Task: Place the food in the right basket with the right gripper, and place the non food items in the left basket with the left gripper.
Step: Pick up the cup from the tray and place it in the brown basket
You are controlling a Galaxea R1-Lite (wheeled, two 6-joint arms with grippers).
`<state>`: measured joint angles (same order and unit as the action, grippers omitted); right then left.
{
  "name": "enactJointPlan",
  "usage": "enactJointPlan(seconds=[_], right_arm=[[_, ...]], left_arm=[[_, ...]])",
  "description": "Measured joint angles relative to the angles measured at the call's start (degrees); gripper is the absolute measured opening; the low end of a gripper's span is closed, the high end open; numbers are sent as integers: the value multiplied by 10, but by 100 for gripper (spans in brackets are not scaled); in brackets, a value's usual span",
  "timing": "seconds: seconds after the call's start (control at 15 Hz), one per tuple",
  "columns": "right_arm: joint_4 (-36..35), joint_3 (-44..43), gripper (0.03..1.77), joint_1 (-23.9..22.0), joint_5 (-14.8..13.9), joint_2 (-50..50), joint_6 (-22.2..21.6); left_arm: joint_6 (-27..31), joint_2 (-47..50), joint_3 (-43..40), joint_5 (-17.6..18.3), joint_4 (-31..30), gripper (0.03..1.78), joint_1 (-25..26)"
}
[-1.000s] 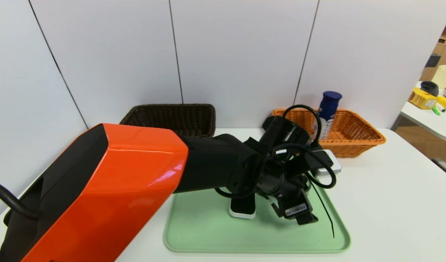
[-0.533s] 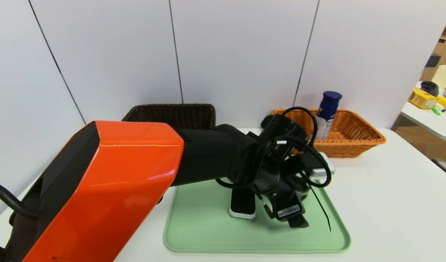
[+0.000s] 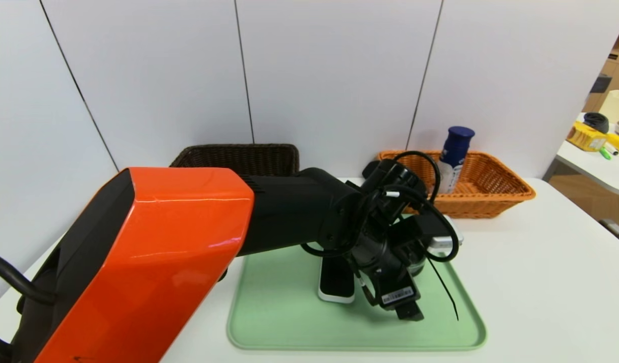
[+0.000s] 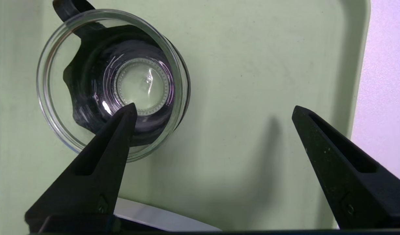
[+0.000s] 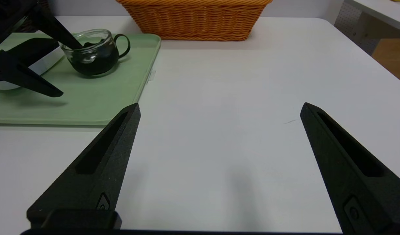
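We see the left hand (image 4: 213, 111) spread wide over the green tray (image 4: 252, 65), one finger (image 4: 102, 156) over the glass dish (image 4: 53, 107). Right hand (image 5: 219, 107) apart, above the table (image 5: 239, 98).

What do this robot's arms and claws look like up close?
The left arm has a glossy orange shell, then black segments wrapped in looping black cables. Its left gripper carries a barcode sticker and two pointed black fingers. The right gripper has the same tapered black fingers with slotted sides.
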<state>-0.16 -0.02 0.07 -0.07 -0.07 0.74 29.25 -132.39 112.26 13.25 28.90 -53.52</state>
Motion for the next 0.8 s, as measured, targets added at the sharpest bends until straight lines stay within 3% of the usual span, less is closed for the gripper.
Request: enactJointPlan(seconds=[0.6,0.8], right_arm=[[0,0,169,0,0,0,0],[0,0,169,0,0,0,0]], left_arm=[[0,0,1,0,-1,168,0],[0,0,1,0,0,117,0]])
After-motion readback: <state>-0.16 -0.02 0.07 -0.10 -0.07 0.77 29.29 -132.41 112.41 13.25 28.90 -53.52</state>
